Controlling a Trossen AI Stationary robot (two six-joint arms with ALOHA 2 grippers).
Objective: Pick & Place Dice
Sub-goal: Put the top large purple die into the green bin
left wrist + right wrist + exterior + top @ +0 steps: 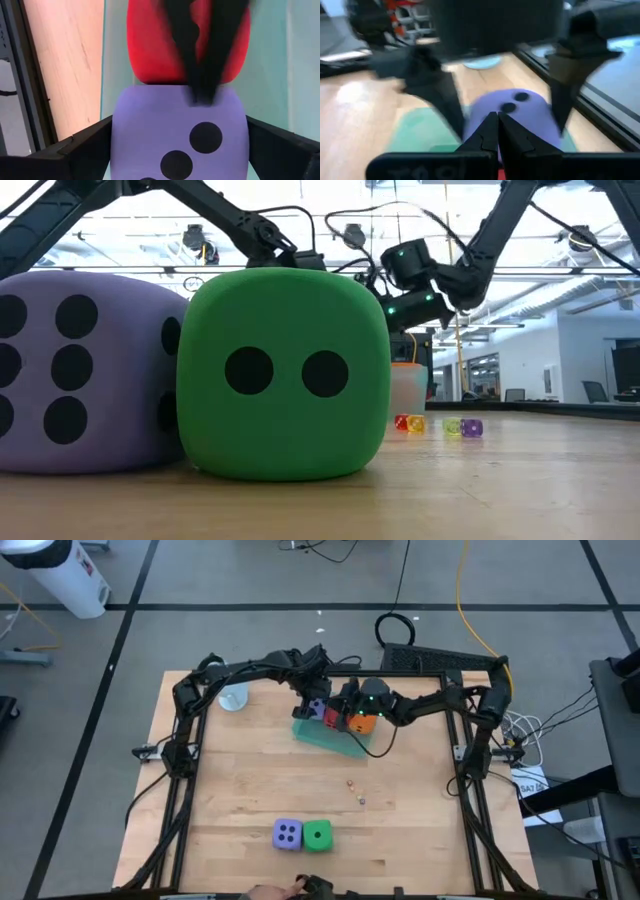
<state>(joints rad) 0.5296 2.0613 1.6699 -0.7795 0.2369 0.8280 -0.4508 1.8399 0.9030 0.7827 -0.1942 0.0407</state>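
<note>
A purple die [175, 135] sits on the teal tray [325, 737], with a red die [150, 45] just right of it and an orange die [365, 723] beside that. My left gripper [314, 700] comes over the tray from the table's left and has the purple die between its fingers. My right gripper [497, 125] is shut; its tips point left, nearly level, at the line where the purple die [520, 107] and red die meet. A second purple die [287, 833] and a green die [317, 834] rest side by side on the wood near the near edge. My left gripper stands open around the purple die at two opposite side faces, one finger [80, 150] on each side, at the die's flank [120, 135]. The fingers reach down from above. The die's underside is hidden, so whether it rests on the tray I cannot tell. My right gripper's shut tips [200, 90] meet the purple die's upper right edge next to the red die, coming from the table's right. Whether they press on it I cannot tell.
A clear cup [232, 697] stands on the table left of the tray. A few tiny dice [355, 792] lie on the wood at mid-table. A person's hand [265, 892] shows at the near edge. Open wood lies between the tray and the two near dice.
</note>
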